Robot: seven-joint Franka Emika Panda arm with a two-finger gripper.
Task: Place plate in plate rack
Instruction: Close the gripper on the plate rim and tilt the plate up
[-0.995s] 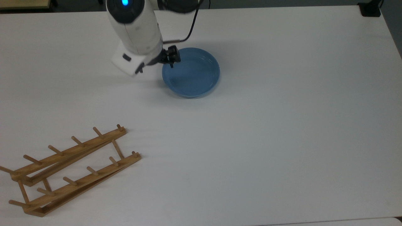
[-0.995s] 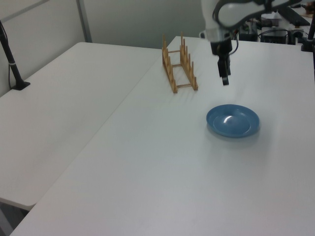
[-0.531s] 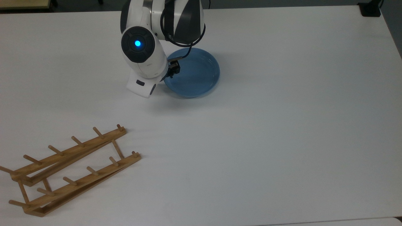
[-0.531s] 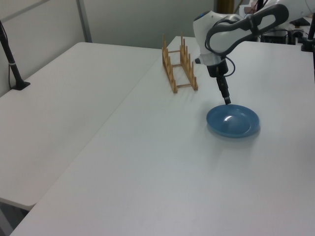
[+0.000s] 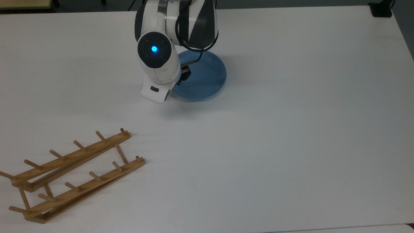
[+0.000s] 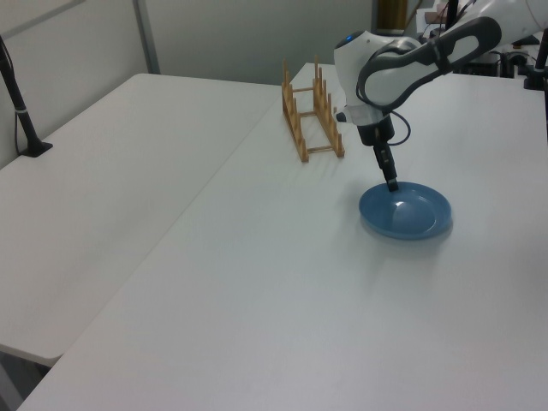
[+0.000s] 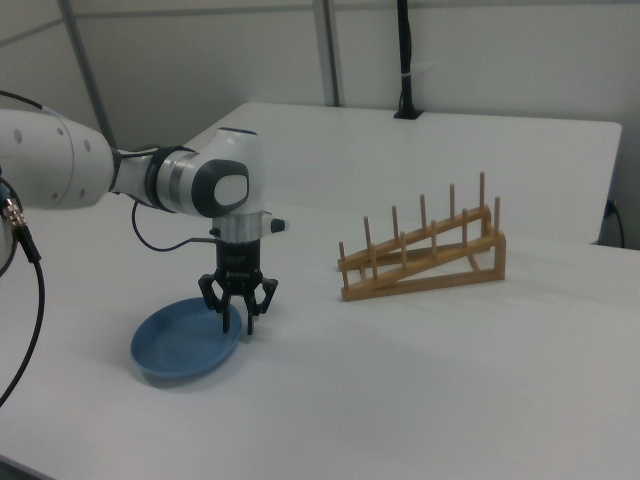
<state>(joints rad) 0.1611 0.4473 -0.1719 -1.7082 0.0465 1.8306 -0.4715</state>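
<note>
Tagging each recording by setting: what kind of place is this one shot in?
Probably a lab or office workspace, not a kitchen: large plain white tables pushed together, partition panels behind them, and cables and equipment at the far end. The plate and plate rack look like test props.

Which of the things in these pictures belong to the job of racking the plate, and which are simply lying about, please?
Part of the job:
- plate, flat on the table
- plate rack, standing apart from it
- gripper, open, straddling the plate's rim

Just there:
- white table
- black box at the table's corner in the top view
- black pole on the neighbouring table
</note>
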